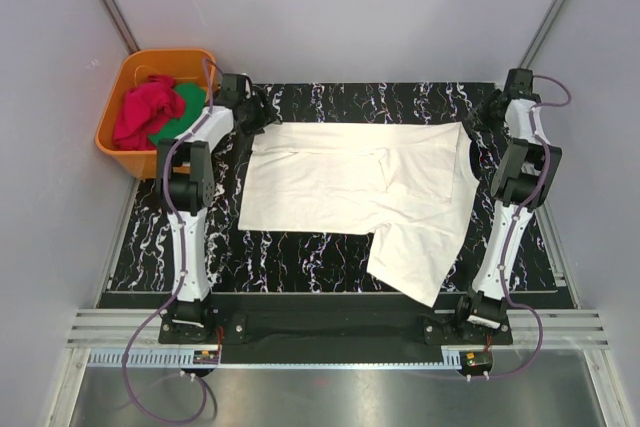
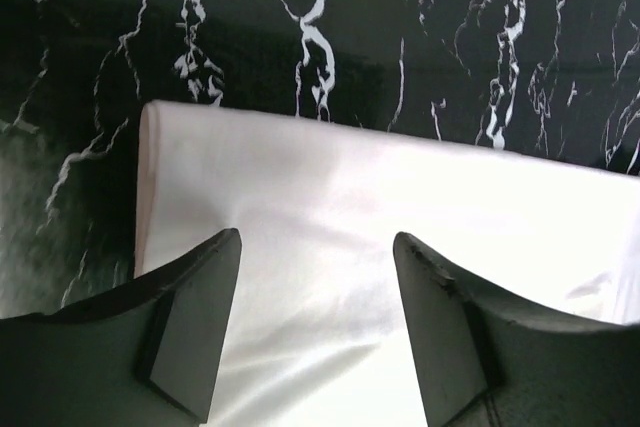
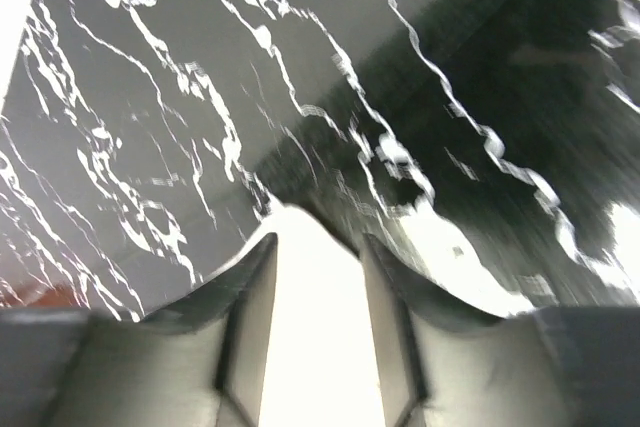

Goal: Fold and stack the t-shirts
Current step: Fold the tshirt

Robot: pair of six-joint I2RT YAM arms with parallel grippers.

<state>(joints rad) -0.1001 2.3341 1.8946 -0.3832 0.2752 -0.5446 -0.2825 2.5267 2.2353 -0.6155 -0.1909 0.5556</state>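
Two tees appear together only from above: the red tee (image 1: 140, 112) bunched in the orange tub (image 1: 112, 97) far left, the cream-white tee (image 1: 340, 182) spread on the marbled mat (image 1: 300, 247). Wrist views add the left gripper (image 2: 318, 239) spread over its corner and the right gripper (image 3: 317, 240) parted astride its edge.

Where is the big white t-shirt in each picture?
Top external: the white t-shirt lies spread over the middle of the black marbled table.
Left wrist: the white t-shirt fills the middle and bottom, with one corner at the upper left.
Right wrist: only a small piece of the white t-shirt shows, bottom middle, between the fingers of the right end effector.
Shared landmark: the black marbled table with white veins.
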